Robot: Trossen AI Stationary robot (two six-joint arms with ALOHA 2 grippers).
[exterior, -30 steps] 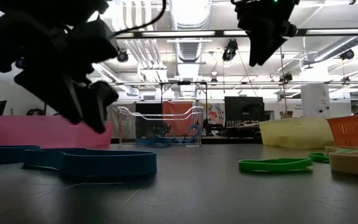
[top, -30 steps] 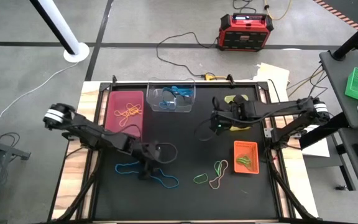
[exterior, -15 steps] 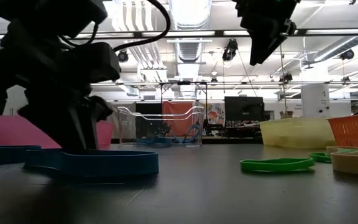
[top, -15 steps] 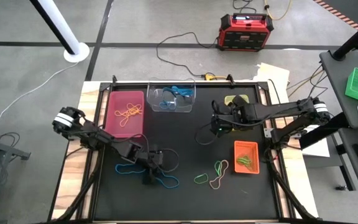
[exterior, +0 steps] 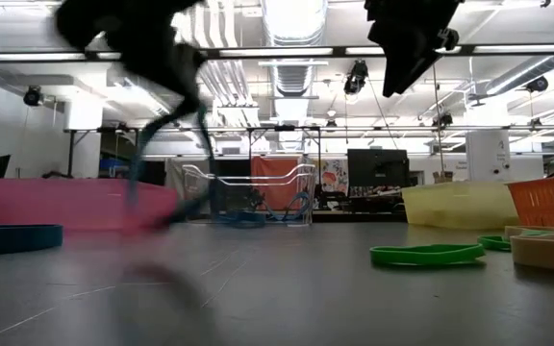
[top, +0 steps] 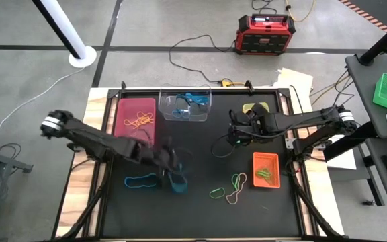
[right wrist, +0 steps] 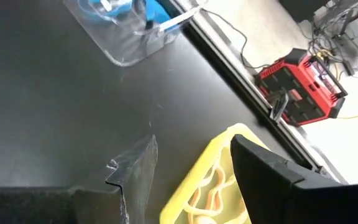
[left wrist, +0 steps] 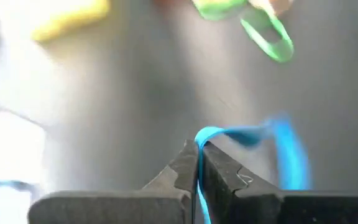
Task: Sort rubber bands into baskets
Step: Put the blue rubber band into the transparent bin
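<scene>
**Q:** What is the left arm doing?

**A:** The left end effector (top: 170, 176) hangs over the black worktop (top: 200, 148), left of centre and toward the near edge. Its fingers (left wrist: 185, 171) are pressed together on a blue rubber band (left wrist: 272, 146), which trails from the tips as a blurred loop, raised off the surface.

**Q:** And the right arm?

**A:** The right end effector (top: 235, 132) hangs above the worktop, right of centre and toward the far edge, beside the yellow-green basket (right wrist: 213, 180). Its jaws stand wide apart with nothing between them.

**Q:** Where are the other bands and baskets?

**A:** A second blue band (top: 142, 180) lies flat near the left edge, just beside the left end effector. Green bands (top: 238, 180) and a tan band (top: 234, 197) lie together toward the near right, next to the orange basket (top: 265, 170), which has green bands inside. The magenta-pink basket (top: 135, 119) sits at the far left with orange-yellow bands in it. The clear basket (top: 185, 104) sits at the far edge with blue bands inside.
</scene>
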